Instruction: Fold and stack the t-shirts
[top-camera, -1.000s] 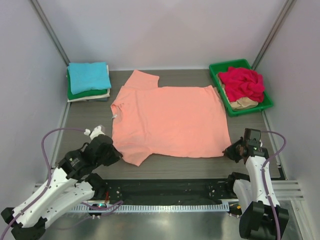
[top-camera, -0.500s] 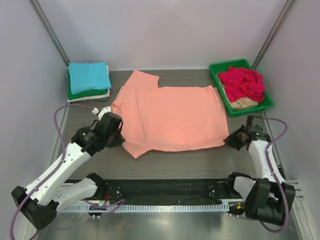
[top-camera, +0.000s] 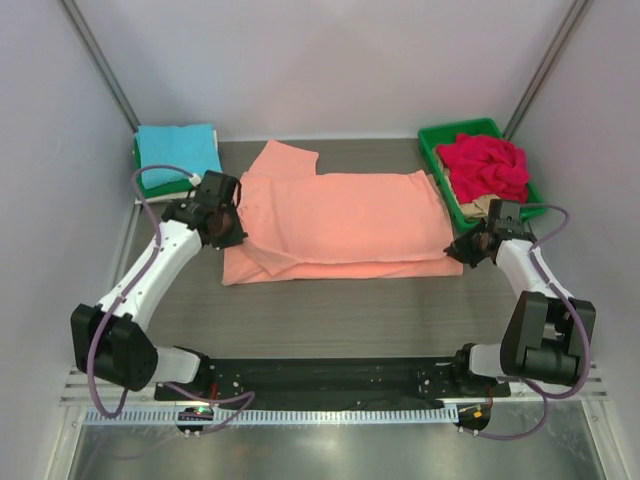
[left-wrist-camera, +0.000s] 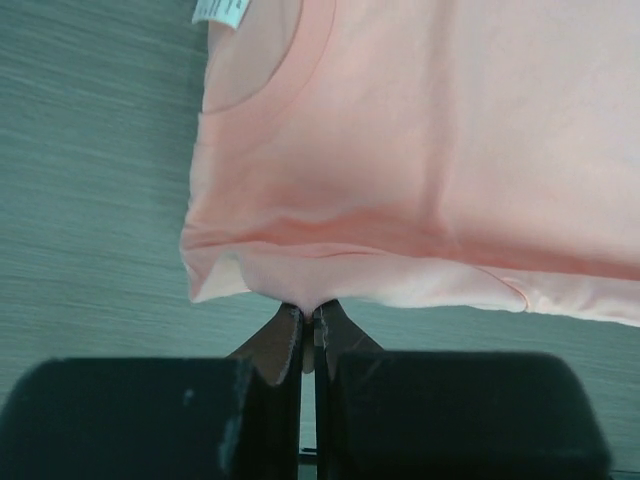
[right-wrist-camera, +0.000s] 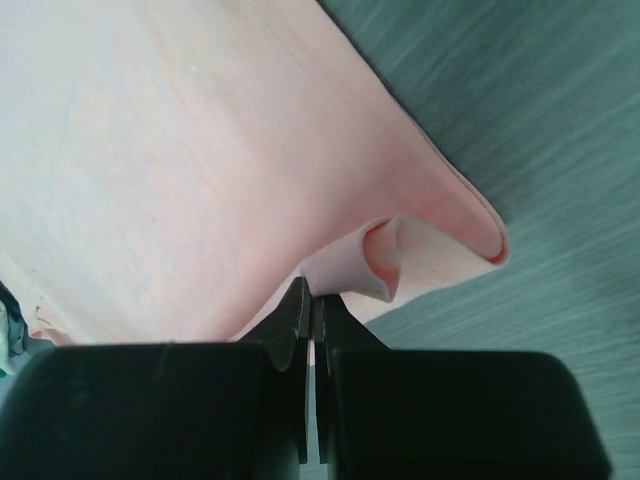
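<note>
Both arms now reach much farther across the dark wood-grain bench (top-camera: 330, 320) than a second ago. The near edge of the large salmon-orange cotton t-shirt (top-camera: 340, 215) has travelled with them and lies doubled over the body, so the cloth shows as a narrower band.

Clamp check:
- The left tool (left-wrist-camera: 308, 312) has its jaws together, pinching the shirt's edge just ahead of its tips, beside the collar.
- The right tool (right-wrist-camera: 313, 298) has its jaws together on the curled hem corner just ahead of it.

Step in hand, as I judge it: lengthwise half fold. To do it well:
- Keep both tools level and at one pace, so the carried edge stays taut between them.
- Bring that edge on to meet the edge beyond the tools before letting go.
- Lower until the cloth rests flat and only then part the jaws; otherwise the rolled corner at the right tool may set as a crease.

Hard to make out:
- The sleeve on the left tool's side is buried in the fold.
- Whether each pinch takes one layer or two cannot be told.
- The stack of folded shirts with a turquoise one on top (top-camera: 178, 152), beyond the left tool, is partly behind the arm.
- The crumpled red shirt (top-camera: 485, 165) in the green plastic tray (top-camera: 455, 128), beyond the right tool, covers most of a beige item beneath.
</note>
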